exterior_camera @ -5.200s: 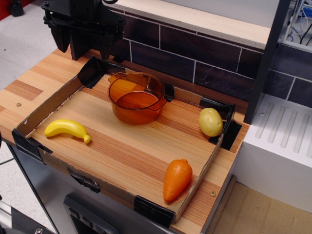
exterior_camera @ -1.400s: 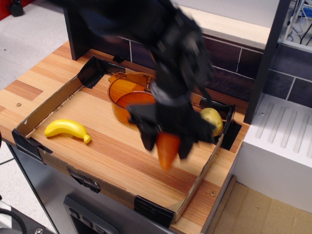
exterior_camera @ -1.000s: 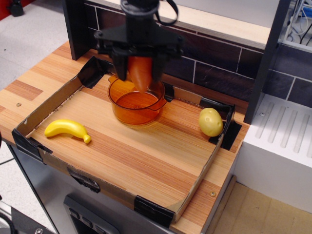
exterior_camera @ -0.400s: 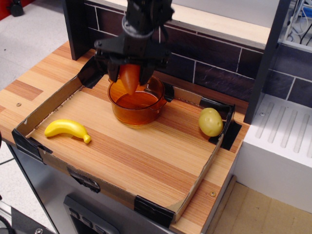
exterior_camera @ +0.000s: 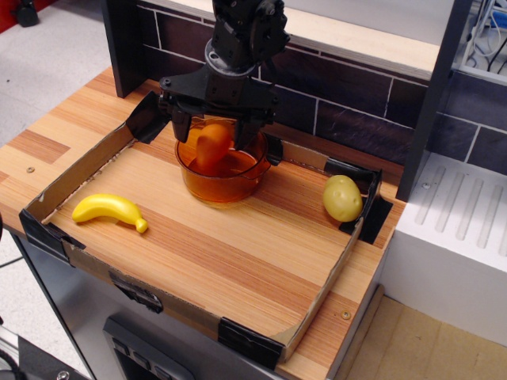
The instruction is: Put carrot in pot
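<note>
The orange carrot point(exterior_camera: 211, 147) lies tilted inside the amber translucent pot point(exterior_camera: 230, 187), at the back of the cardboard-edged tray. My black gripper point(exterior_camera: 217, 131) hangs straight over the pot. Its fingers point(exterior_camera: 181, 127) stand spread on either side of the carrot, with a gap between them and it. The gripper is open and holds nothing. The arm hides the back rim of the pot.
A yellow banana point(exterior_camera: 109, 210) lies at the tray's left front. A yellow-green potato point(exterior_camera: 342, 198) sits at the right back corner. The tray's low cardboard wall point(exterior_camera: 79, 169) runs around the wooden board. A dark tiled wall point(exterior_camera: 348, 103) rises behind.
The gripper carried the carrot from the tray's right front to above the pot, lowered it in, and spread its fingers; the carrot now rests in the pot.
</note>
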Robot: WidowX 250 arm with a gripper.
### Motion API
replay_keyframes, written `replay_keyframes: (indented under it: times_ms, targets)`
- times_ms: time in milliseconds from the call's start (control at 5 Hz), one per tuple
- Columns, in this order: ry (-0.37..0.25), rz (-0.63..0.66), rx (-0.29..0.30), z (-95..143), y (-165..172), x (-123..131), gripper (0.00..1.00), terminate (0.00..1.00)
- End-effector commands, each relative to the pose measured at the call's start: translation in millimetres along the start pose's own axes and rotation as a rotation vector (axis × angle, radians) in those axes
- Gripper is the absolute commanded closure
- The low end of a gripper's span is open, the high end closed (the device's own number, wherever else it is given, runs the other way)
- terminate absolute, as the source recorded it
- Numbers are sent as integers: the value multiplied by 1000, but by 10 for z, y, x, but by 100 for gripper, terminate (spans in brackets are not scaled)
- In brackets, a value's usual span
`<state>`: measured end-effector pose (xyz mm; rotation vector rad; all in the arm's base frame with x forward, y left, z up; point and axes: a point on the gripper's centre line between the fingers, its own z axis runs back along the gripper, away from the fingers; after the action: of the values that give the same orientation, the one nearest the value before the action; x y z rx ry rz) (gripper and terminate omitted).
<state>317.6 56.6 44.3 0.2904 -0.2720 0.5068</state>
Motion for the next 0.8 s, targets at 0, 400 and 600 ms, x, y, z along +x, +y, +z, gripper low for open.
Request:
replay_keyframes:
  times_ms: [0,400,600]
  targets:
    - [-40,57,-59,439,131,37,0,0]
    - [-18,100,-173,1200,251,210,0,0]
    - [-18,100,-173,1200,251,210,0,0]
